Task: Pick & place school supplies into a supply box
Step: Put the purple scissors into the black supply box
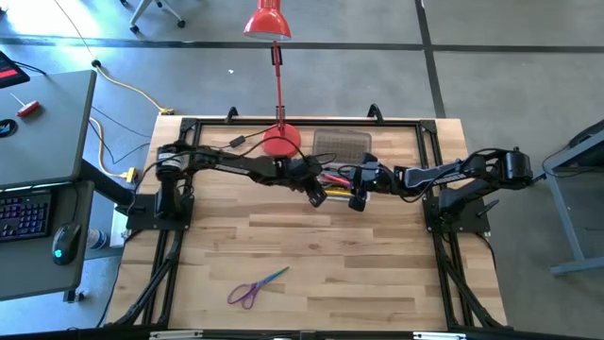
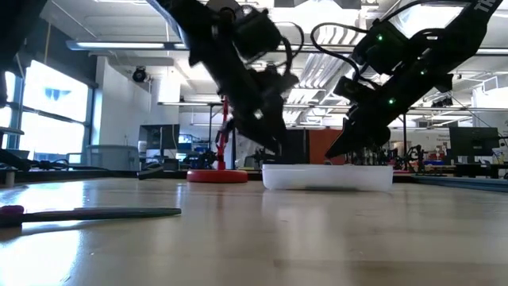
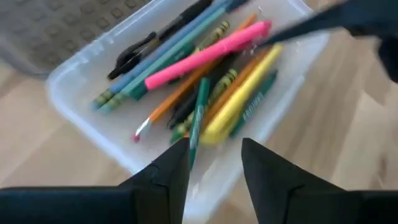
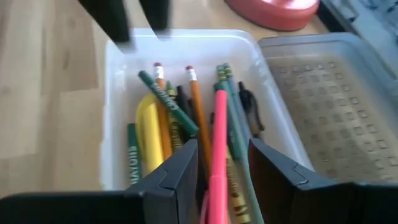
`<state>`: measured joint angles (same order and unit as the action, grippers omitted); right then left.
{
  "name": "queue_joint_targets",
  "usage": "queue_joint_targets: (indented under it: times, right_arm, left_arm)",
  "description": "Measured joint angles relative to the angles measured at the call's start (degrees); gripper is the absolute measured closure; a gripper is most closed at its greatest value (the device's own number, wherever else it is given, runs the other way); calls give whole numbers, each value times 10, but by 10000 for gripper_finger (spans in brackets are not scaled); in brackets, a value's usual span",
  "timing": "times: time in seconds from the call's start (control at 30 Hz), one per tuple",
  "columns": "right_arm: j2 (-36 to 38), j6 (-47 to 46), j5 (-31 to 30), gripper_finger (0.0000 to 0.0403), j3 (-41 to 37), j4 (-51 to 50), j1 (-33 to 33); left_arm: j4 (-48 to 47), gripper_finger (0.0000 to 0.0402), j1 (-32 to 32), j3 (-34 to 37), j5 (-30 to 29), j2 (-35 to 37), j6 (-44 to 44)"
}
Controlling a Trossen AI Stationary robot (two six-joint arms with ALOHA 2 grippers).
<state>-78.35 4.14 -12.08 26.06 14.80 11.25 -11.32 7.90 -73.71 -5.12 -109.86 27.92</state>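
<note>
Box (image 1: 332, 178): clear, open, at the far middle of the table (image 1: 311, 283), lid (image 1: 342, 144) lying just beyond it, red lamp base (image 1: 280, 142) to its left.

Contents: pink marker (image 3: 208, 55), yellow marker (image 3: 233, 106), green marker (image 4: 166, 102), orange pencils (image 4: 198, 112), black pen (image 3: 134, 53), others mixed in.

Outstanding: scissors (image 1: 255, 286), purple-handled, alone near the front edge, well apart from the box. Judged nearly complete; scissors appeared to be the last item.

Left gripper (image 3: 214, 165): reached in from the left, poised over the box's left end, fingers apart, holding nothing.

Right gripper (image 4: 222, 168): reached in from the right, over the right end, fingers apart, the pink marker lying in the box below the gap; no grip shown.
</note>
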Motion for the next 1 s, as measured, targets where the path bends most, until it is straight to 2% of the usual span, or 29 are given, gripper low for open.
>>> queue_joint_targets:
  times: [0.1, 0.3, 0.4, 0.53, 0.67, 0.8, 1.0]
  right_arm:
    - [0, 11, -31, 281, 0, 1, 0]
    - [0, 8, -89, 281, 0, -4, 0]
    - [0, 8, -109, 281, 0, -5, 0]
    - [0, 8, -125, 281, 0, -4, 0]
    - [0, 8, -129, 281, 0, -4, 0]
    - [0, 8, -112, 281, 0, -4, 0]
    - [0, 8, -66, 281, 0, -4, 0]
  left_arm:
    - [-97, 238, 0, -29, 1, 29, -8]
    - [-364, 264, -17, -97, 22, 89, -7]
    - [-472, 274, -52, -112, 57, 107, 10]
    - [-577, 287, -131, -111, 73, 127, 109]
    - [-602, 297, -242, -100, 73, 126, 238]
    - [-553, 302, -350, -78, 73, 113, 356]
    - [-525, 302, -455, -60, 73, 90, 522]
